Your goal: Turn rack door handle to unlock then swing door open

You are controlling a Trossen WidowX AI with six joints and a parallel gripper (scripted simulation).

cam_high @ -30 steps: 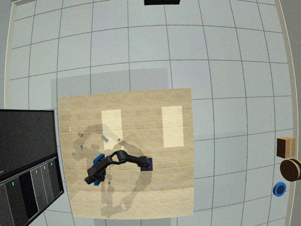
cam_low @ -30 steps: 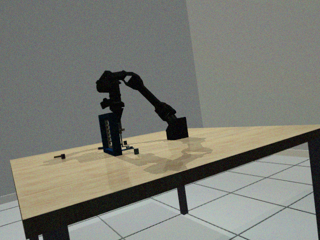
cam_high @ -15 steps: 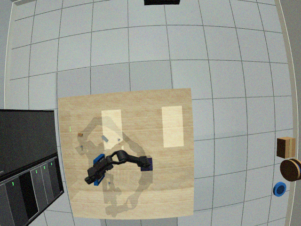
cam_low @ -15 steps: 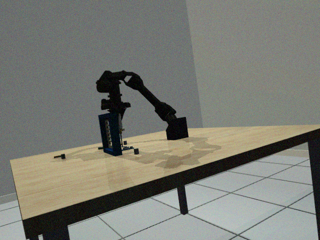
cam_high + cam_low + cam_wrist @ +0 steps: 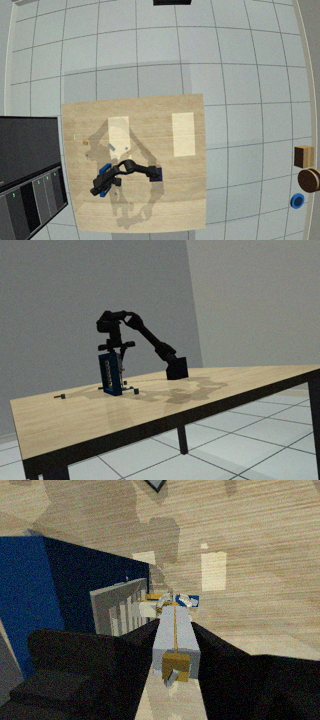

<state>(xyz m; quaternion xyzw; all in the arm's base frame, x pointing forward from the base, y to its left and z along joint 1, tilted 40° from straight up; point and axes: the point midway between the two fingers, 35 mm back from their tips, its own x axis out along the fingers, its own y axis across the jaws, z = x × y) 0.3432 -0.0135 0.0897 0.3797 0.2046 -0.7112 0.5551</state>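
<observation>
The rack's blue frame (image 5: 105, 168) (image 5: 116, 376) (image 5: 30, 580) stands upright on the table. The pale slatted door (image 5: 102, 605) (image 5: 108, 371) lies close along the frame's front face; its exact angle is hard to tell. My gripper (image 5: 174, 624) (image 5: 122, 359) points down at the door's front side, its fingers shut on the upright grey handle (image 5: 175, 642), which has an orange-brown top. In the wrist view, the fingers stand on the handle's left and right, with the frame to the left. The arm hides the handle in the top view.
A grey block (image 5: 111, 147), an orange-brown piece (image 5: 85, 142) and several small grey cubes, one beside the rack (image 5: 136, 391), lie on the table (image 5: 180, 206). The arm's base (image 5: 177, 369) (image 5: 159, 175) stands to the right of the rack in the top and exterior views.
</observation>
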